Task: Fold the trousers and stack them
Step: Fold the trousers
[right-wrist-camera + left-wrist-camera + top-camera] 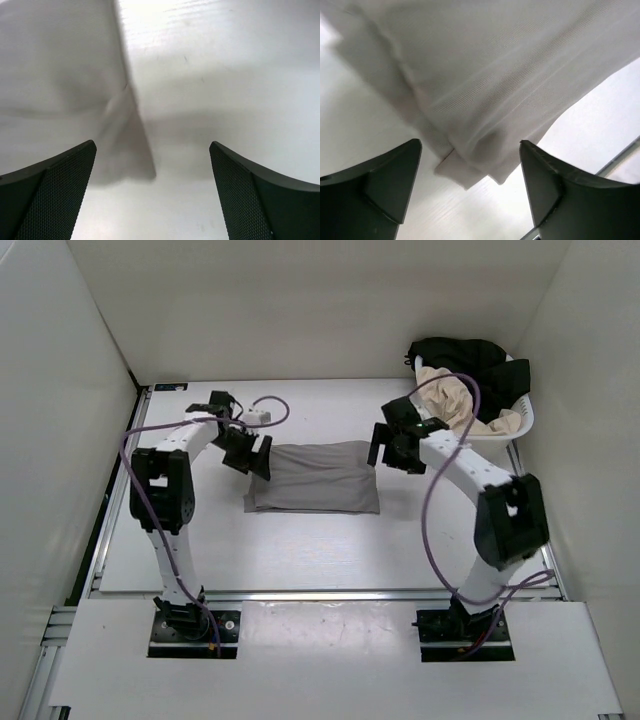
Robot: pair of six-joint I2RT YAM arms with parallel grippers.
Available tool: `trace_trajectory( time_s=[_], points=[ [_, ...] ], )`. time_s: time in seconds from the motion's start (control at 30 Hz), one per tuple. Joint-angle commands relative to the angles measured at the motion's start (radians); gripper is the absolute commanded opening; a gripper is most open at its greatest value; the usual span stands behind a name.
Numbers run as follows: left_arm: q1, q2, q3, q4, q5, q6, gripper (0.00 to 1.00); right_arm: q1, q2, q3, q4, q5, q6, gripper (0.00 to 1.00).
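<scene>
The grey trousers [315, 478] lie folded into a flat rectangle in the middle of the table. My left gripper [250, 455] hangs just above their left edge, open and empty; the left wrist view shows a folded corner of the trousers [485, 90] between and beyond the fingers [385, 185]. My right gripper [392, 452] hangs just above their right edge, open and empty; the right wrist view shows the trousers' corner [65, 100] at the left, with bare table under the jaws.
A white basket [520, 415] holding black and beige clothes stands at the back right, close behind the right arm. White walls enclose the table on the left, back and right. A metal rail [110, 500] runs along the table's left edge.
</scene>
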Motion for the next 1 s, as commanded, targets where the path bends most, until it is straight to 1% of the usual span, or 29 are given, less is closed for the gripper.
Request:
trace_trajectory(
  time_s=[0.0,0.07,0.1,0.17,0.2,0.23,0.27,0.3,0.33,0.4,0.43,0.5,0.53,0.63,0.7,0.8,0.87,0.97],
  points=[
    [0.003,-0.22,0.1,0.018,-0.095,-0.041,1.0,0.038,-0.202,0.086,-0.223,0.139,-0.011,0.99],
    [0.013,-0.279,0.11,0.005,-0.176,-0.073,1.0,0.038,-0.285,0.086,-0.294,0.139,-0.002,0.99],
    [0.013,-0.31,0.11,-0.008,-0.189,-0.073,1.0,0.038,-0.313,0.095,-0.366,0.139,0.01,0.99],
    [0.034,-0.415,0.074,-0.026,-0.209,-0.092,1.0,0.038,-0.402,0.076,-0.432,0.169,0.033,0.99],
    [0.067,-0.455,0.02,-0.026,-0.228,-0.111,1.0,0.038,-0.433,0.065,-0.466,0.194,0.052,0.99],
    [0.085,-0.533,-0.011,-0.026,-0.261,-0.127,1.0,0.038,-0.488,0.056,-0.536,0.214,0.068,0.99],
    [0.104,-0.569,-0.047,-0.026,-0.334,-0.136,1.0,0.026,-0.514,0.047,-0.572,0.237,0.107,0.99],
    [0.124,-0.603,-0.085,-0.026,-0.372,-0.136,1.0,0.025,-0.54,0.046,-0.606,0.249,0.125,0.99],
    [0.17,-0.632,-0.166,-0.026,-0.411,-0.136,1.0,0.025,-0.563,0.046,-0.668,0.26,0.145,0.99],
    [0.215,-0.702,-0.244,-0.012,-0.481,-0.127,1.0,0.025,-0.63,0.02,-0.713,0.272,0.185,0.99],
    [0.255,-0.722,-0.313,-0.012,-0.492,-0.115,1.0,0.025,-0.675,0.02,-0.73,0.272,0.197,0.99],
    [0.287,-0.776,-0.378,0.0,-0.52,-0.104,1.0,0.025,-0.719,0.005,-0.773,0.283,0.208,0.99],
    [0.322,-0.793,-0.433,0.014,-0.52,-0.104,1.0,0.025,-0.764,-0.009,-0.787,0.283,0.234,0.99],
    [0.391,-0.867,-0.524,0.04,-0.545,-0.093,1.0,0.025,-0.842,-0.009,-0.832,0.292,0.256,0.99],
    [0.405,-0.917,-0.559,0.052,-0.57,-0.069,1.0,0.025,-0.894,-0.009,-0.841,0.292,0.265,0.99],
    [0.454,-0.953,-0.593,0.052,-0.571,-0.053,1.0,0.025,-0.922,-0.009,-0.852,0.292,0.277,0.99],
    [0.492,-0.968,-0.593,0.052,-0.545,-0.039,1.0,0.025,-0.922,-0.009,-0.879,0.292,0.277,0.99],
    [0.514,-0.977,-0.593,0.041,-0.511,-0.018,1.0,0.025,-0.931,-0.009,-0.893,0.292,0.277,0.99]
  ],
)
